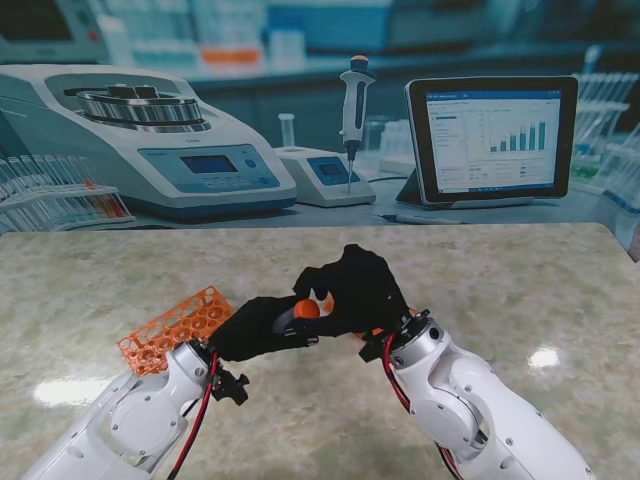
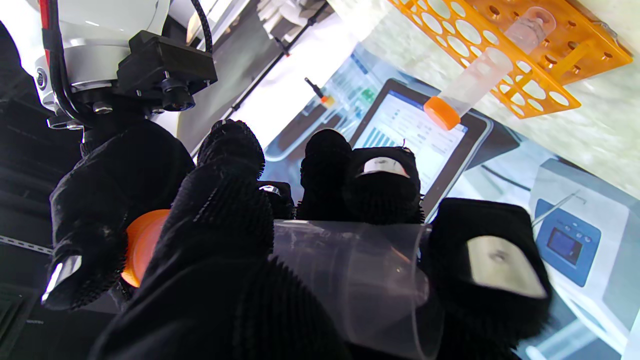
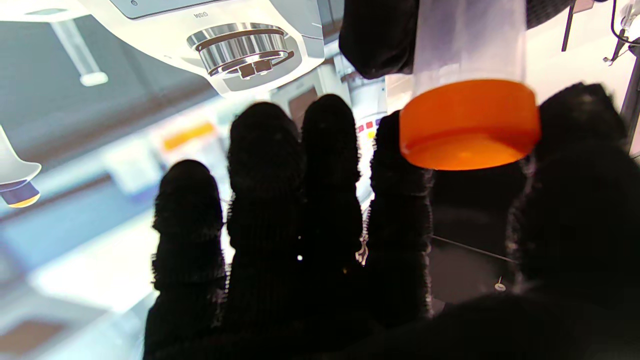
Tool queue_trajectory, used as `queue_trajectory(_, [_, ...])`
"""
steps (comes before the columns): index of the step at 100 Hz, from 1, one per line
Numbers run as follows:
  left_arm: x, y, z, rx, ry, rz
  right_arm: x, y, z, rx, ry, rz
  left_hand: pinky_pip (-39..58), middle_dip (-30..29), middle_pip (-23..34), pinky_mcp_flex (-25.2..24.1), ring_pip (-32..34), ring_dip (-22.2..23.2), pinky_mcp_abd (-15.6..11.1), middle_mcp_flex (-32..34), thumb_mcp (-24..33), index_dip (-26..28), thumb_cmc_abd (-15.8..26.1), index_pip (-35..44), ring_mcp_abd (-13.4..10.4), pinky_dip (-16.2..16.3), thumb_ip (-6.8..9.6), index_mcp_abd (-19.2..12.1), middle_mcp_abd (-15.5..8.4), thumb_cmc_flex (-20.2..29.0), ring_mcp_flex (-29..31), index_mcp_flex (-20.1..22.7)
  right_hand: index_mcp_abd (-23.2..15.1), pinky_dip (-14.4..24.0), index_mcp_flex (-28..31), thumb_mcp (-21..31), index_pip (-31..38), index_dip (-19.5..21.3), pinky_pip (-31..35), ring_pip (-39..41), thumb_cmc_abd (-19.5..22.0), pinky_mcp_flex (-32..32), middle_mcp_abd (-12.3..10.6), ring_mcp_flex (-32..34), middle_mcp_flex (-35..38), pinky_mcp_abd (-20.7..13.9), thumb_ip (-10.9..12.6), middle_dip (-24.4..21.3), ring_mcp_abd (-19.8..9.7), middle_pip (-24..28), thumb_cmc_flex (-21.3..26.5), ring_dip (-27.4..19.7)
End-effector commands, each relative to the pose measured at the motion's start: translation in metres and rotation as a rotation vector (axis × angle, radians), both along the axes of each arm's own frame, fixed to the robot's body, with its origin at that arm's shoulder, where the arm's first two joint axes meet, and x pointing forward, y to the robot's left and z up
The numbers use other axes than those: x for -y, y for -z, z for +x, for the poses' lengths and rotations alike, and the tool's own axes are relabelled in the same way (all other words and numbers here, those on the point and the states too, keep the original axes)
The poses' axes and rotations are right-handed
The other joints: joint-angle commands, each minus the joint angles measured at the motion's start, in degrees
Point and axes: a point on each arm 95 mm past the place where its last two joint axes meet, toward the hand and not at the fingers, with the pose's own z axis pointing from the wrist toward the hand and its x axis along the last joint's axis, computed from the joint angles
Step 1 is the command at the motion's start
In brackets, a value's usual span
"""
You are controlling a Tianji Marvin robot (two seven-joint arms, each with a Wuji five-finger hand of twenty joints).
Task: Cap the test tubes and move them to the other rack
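Observation:
My left hand (image 1: 255,328) is shut on a clear test tube (image 2: 350,270), held level above the middle of the table. An orange cap (image 1: 306,309) sits on the tube's mouth. My right hand (image 1: 355,290) is part open around that cap, with a finger and thumb on either side of it in the right wrist view, cap (image 3: 470,125). An orange rack (image 1: 175,328) lies on the table to my left, partly behind the left arm. No tube stands in the rack (image 2: 550,65). A second rack, with one capped tube in it, shows partly behind my right hand.
The marble table top (image 1: 520,290) stretches to my right and far side. Along its far edge stands a lab backdrop with a centrifuge (image 1: 150,140), a pipette (image 1: 354,100) and a tablet (image 1: 490,135).

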Motion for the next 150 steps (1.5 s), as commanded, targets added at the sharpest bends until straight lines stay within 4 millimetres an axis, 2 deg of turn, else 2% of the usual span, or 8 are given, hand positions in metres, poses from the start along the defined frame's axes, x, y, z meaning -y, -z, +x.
queue_trajectory(1, [0.003,-0.003,-0.001,0.006,0.008,-0.006,-0.001,0.005,0.001,-0.015,0.011,0.006,7.8,-0.4,-0.3,1.7,2.0,0.6,-7.4,0.6,0.6,1.9,3.0,1.6,-0.6,-0.8,-0.01,-3.0,-1.6,1.8,2.1,0.5,-9.2,0.8,6.8,6.7,6.5,2.2,2.1,2.2,4.0,0.1,-1.0,1.8,2.5,0.6,0.2,0.7,-0.2,1.2,2.5,-0.2])
queue_trajectory(25, [0.002,-0.003,0.0,0.006,0.005,-0.006,-0.003,0.005,0.004,-0.012,0.031,0.027,7.8,-0.4,-0.3,1.7,2.0,0.6,-7.4,0.6,0.6,1.9,3.0,1.6,-0.6,-0.8,-0.01,-3.0,-1.6,1.8,2.1,0.5,-8.5,0.8,8.0,7.6,4.9,3.3,2.2,2.1,8.2,-0.5,-0.7,1.5,2.3,0.7,1.1,0.3,0.5,0.8,-0.8,-0.7])
queue_trajectory(37, [0.002,-0.003,0.0,0.006,0.005,-0.005,-0.003,0.005,0.005,-0.015,0.043,0.037,7.8,-0.4,-0.3,1.7,2.0,0.6,-7.4,0.6,0.7,1.9,3.0,1.6,-0.6,-0.8,0.0,-3.0,-1.6,1.8,2.1,0.5,-6.7,0.7,8.0,9.3,1.0,6.6,2.1,0.3,10.2,-1.4,-0.2,1.4,1.3,0.9,3.1,-0.3,0.8,-0.2,-4.7,-1.3])
queue_trajectory(49, [0.002,-0.004,-0.001,0.006,0.004,-0.005,-0.002,0.004,0.004,-0.016,0.056,0.043,7.8,-0.4,-0.3,1.7,2.0,0.6,-7.4,0.6,0.6,1.9,2.9,1.6,-0.6,-0.8,-0.02,-3.0,-1.6,1.8,2.1,0.5,-4.1,0.4,5.6,9.4,-3.1,9.1,0.9,-3.1,14.4,-3.4,0.5,0.0,-1.5,0.8,6.3,-1.0,1.2,-2.4,-8.9,-1.4])
queue_trajectory(79, [0.002,-0.004,-0.001,0.007,0.003,-0.005,0.005,0.0,-0.002,0.009,0.083,0.059,7.8,-0.4,-0.3,1.7,2.0,0.6,-7.4,0.6,0.6,1.9,2.9,1.6,-0.6,-0.8,-0.02,-3.0,-1.6,1.8,2.1,0.5,1.2,-1.2,-5.8,6.9,-15.5,6.6,-4.2,-9.4,15.7,-9.7,2.0,-7.6,-12.3,1.2,7.1,-4.6,1.8,-10.0,-9.9,-1.3])
queue_trajectory(92, [0.002,-0.004,-0.001,0.007,0.003,-0.005,0.009,-0.002,-0.007,0.026,0.088,0.052,7.8,-0.4,-0.3,1.7,2.0,0.6,-7.4,0.6,0.6,1.9,3.0,1.6,-0.6,-0.8,-0.01,-3.0,-1.6,1.8,2.1,0.5,2.4,-1.5,-8.2,6.4,-17.5,5.6,-5.0,-10.4,14.2,-10.5,2.0,-8.9,-14.3,1.3,7.2,-5.4,1.6,-11.1,-9.6,-1.4])
queue_trajectory(119, [0.002,-0.005,-0.001,0.007,0.003,-0.004,0.015,-0.001,-0.018,0.059,0.077,-0.01,7.8,-0.4,-0.3,1.7,2.0,0.6,-7.4,0.6,0.7,1.9,3.0,1.6,-0.6,-0.8,-0.01,-3.0,-1.5,1.8,2.1,0.5,3.3,-1.6,-9.6,9.6,-17.8,5.8,-5.4,-11.3,4.5,-10.7,1.4,-10.0,-15.8,1.1,7.1,-5.7,0.4,-11.2,-10.2,-1.4])
queue_trajectory(150, [0.003,-0.004,-0.001,0.007,0.005,-0.004,0.016,0.002,-0.018,0.059,0.076,-0.041,7.8,-0.4,-0.3,1.7,2.0,0.6,-7.4,0.6,0.6,1.9,2.9,1.6,-0.6,-0.8,-0.01,-3.0,-1.6,1.8,2.1,0.5,2.9,-1.3,-8.0,7.9,-16.2,7.5,-5.5,-11.3,2.4,-10.0,1.2,-9.3,-14.1,1.1,6.9,-4.5,-0.3,-9.5,-7.7,-1.0])
